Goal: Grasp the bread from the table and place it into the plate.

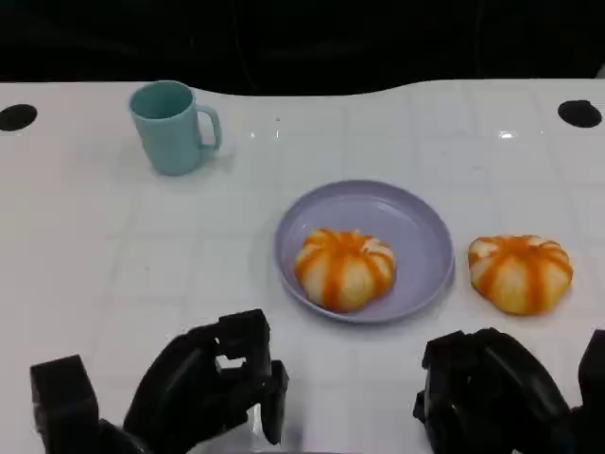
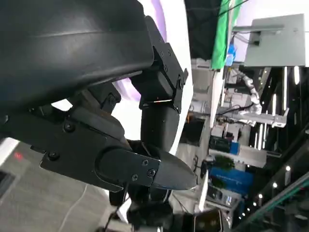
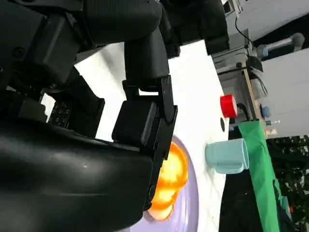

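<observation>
glossy round bread (image 1: 344,269) on smooth lilac plate (image 1: 421,227), both hands empty, fingers curled

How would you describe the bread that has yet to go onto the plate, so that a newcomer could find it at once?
Start from the lilac plate near the middle of the white table. Just past its rim, on the robot's right, a round bun with orange stripes lies on the bare tabletop. Its twin looks the same but sits inside the plate; this one lies outside it.
</observation>
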`<state>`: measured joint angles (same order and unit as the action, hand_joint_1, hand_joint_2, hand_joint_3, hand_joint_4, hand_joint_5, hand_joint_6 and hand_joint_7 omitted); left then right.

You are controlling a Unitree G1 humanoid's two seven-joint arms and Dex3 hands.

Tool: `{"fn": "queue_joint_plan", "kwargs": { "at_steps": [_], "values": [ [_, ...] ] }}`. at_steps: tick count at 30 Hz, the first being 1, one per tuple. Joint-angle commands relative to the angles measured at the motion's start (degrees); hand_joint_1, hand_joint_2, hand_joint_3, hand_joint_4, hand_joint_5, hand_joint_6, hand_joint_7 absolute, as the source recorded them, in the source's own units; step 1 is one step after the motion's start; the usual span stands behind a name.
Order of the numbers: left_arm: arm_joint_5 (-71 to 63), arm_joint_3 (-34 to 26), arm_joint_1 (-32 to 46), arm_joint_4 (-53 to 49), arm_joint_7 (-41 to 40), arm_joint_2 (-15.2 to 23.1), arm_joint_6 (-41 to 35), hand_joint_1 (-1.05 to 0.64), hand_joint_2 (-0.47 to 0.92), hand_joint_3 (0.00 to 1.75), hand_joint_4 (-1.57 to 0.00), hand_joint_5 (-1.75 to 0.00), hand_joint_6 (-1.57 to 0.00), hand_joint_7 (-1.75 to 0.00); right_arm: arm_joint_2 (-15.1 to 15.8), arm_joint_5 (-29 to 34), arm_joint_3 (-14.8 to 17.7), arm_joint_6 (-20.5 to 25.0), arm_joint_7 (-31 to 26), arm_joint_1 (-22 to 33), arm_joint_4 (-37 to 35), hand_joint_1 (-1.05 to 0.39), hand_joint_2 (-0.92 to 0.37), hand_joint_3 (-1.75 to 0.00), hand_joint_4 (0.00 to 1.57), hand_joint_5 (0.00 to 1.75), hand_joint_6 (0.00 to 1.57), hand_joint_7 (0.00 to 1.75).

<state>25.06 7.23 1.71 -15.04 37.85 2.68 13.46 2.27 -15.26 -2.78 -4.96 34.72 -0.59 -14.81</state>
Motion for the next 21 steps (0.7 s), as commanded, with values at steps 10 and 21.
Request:
{"fn": "queue_joint_plan", "kwargs": {
  "at_steps": [10,21],
  "values": [
    [0.0,-3.0,1.2,0.1,2.3,-1.1,-3.5,-0.77,0.9,0.2,-1.04,-1.75,-0.84,-1.75,0.9,0.7,0.0,-0.4,-0.8,0.8,1.4,-1.05,-0.01,-1.43,1.54,1.3,1.57,1.0],
    [-0.8,-4.0,0.2,-1.6,3.2,-1.4,-3.3,-0.77,0.88,0.21,-1.05,-1.75,-0.86,-1.75,0.8,0.3,0.6,-0.1,-0.6,0.0,0.5,-1.05,-0.01,-1.42,1.53,1.32,1.57,1.01]
  ]
}}
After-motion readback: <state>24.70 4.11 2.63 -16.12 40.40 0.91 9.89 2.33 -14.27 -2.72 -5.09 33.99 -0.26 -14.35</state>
